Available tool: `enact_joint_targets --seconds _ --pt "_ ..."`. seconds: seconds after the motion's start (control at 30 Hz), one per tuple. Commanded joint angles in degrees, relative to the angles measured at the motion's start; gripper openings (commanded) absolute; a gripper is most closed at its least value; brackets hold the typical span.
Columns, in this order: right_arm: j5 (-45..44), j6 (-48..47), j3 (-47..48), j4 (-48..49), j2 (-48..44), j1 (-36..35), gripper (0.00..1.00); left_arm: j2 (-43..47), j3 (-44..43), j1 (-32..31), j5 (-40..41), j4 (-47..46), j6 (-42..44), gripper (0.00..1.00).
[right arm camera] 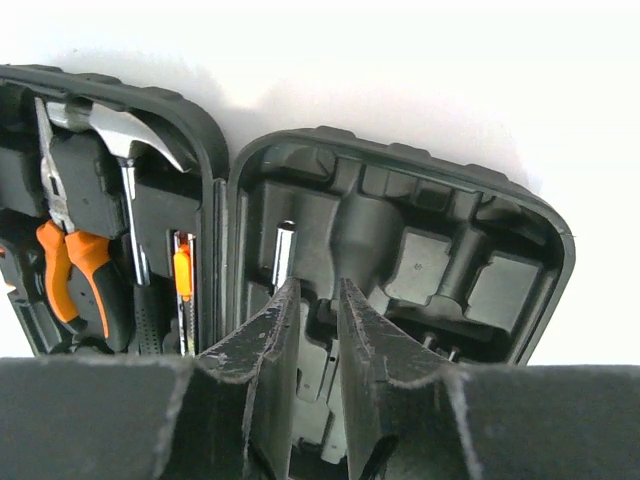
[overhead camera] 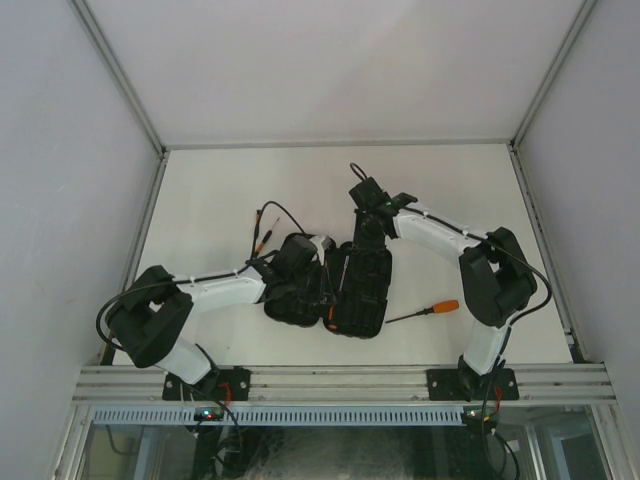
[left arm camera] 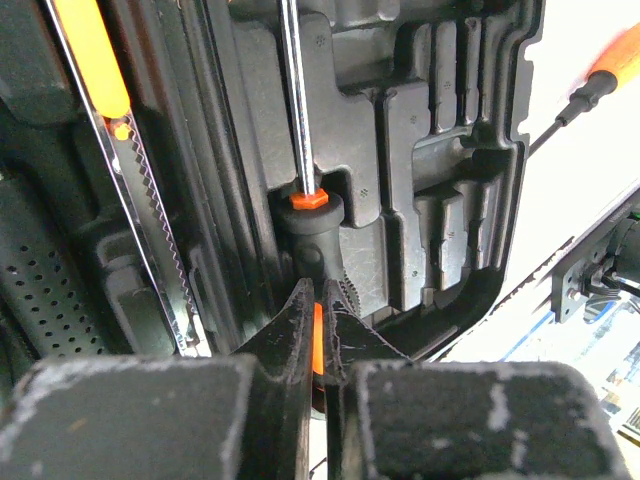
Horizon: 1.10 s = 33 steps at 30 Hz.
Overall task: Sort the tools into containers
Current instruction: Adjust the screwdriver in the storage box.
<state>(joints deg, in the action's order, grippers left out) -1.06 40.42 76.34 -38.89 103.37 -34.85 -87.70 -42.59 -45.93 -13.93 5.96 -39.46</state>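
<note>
The case [overhead camera: 362,295] is hard black plastic with rounded corners. It lies open and flat near the middle of the pale matte surface [overhead camera: 220,200], its two halves side by side and full of moulded pockets. One half holds a hammer [right arm camera: 120,135] with a bright steel claw head and pliers [right arm camera: 75,262] with glossy orange grips. A thin toothed blade [left arm camera: 150,230] sits by the hinge.

The left arm [overhead camera: 215,290] reaches in low with its elbow bent. The right arm [overhead camera: 430,228] folds back over from the far side, and both wrists hang above the case.

The left fingers [left arm camera: 290,340], faced with rough black padding, are clenched on the end of a screwdriver [left arm camera: 312,225]. Its ribbed black handle with an orange collar rests in a slot of the emptier half, and the polished shaft runs away along the tray. The right fingers [right arm camera: 265,340] stand slightly parted and grasp nothing, with the shaft's steel tip just beside one of them.

A loose screwdriver [overhead camera: 428,311] with an orange handle lies on the surface near the case's right side.
</note>
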Motion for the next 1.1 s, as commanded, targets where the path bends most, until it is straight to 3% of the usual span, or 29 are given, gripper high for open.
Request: enact_joint_targets --seconds 0.0,1.07 --pt "-0.4 -0.1 1.2 -0.6 0.2 -0.2 0.19 -3.0 2.8 0.2 4.5 11.0 3.0 0.00" --pt "-3.6 0.0 10.6 -5.4 10.8 -3.5 0.00 -3.7 1.9 0.3 3.4 10.6 4.6 0.00"
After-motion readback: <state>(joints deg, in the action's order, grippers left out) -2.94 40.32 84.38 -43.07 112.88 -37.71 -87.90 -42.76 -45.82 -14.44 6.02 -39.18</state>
